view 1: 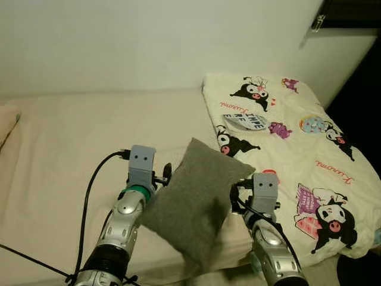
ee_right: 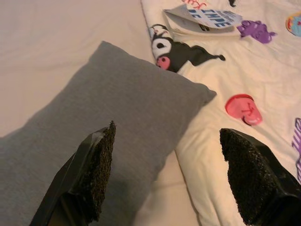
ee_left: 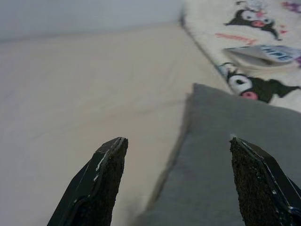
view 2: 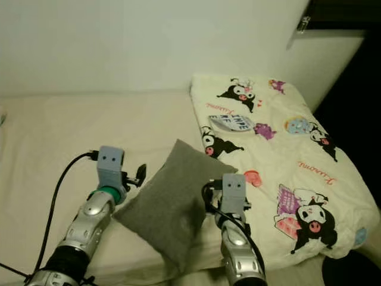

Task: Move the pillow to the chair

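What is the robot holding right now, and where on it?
Nothing is gripped. Both tools are open, the left tool at one side edge of the grey pillow and the right tool at the opposite edge.

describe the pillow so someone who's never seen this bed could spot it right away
Start at the cream bed along the white wall, then look to its near edge, just left of the cartoon-printed blanket. The pillow lies there between the left gripper and right gripper, both open. It is plain dark grey, unlike the pale patterned bedding around it.
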You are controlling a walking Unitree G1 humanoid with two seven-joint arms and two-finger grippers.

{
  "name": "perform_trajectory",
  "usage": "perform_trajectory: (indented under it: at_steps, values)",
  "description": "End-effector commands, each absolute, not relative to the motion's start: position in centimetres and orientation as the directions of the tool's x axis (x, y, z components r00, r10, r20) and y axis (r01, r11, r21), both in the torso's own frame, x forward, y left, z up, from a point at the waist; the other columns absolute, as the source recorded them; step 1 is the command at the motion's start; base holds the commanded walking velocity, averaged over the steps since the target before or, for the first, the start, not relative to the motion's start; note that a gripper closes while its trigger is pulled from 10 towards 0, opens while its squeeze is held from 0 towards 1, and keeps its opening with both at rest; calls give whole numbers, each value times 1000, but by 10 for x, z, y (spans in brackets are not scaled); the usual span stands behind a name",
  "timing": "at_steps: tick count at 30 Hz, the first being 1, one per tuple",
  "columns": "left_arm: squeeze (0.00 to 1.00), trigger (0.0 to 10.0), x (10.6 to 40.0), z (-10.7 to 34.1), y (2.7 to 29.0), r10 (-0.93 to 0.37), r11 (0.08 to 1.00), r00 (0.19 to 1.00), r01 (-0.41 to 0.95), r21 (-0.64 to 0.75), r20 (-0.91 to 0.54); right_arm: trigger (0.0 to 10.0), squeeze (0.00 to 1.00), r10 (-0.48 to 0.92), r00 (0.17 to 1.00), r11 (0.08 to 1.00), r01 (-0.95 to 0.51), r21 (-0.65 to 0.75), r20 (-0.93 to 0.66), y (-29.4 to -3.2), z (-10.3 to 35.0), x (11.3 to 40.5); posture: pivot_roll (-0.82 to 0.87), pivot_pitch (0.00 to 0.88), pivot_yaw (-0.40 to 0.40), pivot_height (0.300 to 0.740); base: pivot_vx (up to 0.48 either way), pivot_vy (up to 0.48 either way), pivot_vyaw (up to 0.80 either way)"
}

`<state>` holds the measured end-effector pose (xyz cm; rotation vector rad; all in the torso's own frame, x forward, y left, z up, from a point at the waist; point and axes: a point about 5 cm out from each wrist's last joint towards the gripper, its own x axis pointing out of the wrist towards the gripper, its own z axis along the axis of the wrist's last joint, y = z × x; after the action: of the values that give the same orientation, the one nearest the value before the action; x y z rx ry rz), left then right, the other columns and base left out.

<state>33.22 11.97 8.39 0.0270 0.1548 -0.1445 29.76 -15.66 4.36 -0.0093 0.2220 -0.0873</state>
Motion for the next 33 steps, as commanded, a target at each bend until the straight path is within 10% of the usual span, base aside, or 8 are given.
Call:
perform_trajectory:
  at_steps: [1, 33]
  values:
    - [0, 10000, 330, 79, 122, -132, 991, 975, 136, 13, -178, 10000, 0, -94, 968, 996, 94, -11, -233, -157, 41, 297, -81, 21, 3, 720, 0, 0, 0]
    - [0, 10000, 330, 77, 126, -97, 994, 979, 104, 29, -181, 10000, 0, -75, 970, 997, 73, -17, -230, -154, 41, 299, -73, 0, -8, 647, 0, 0, 0]
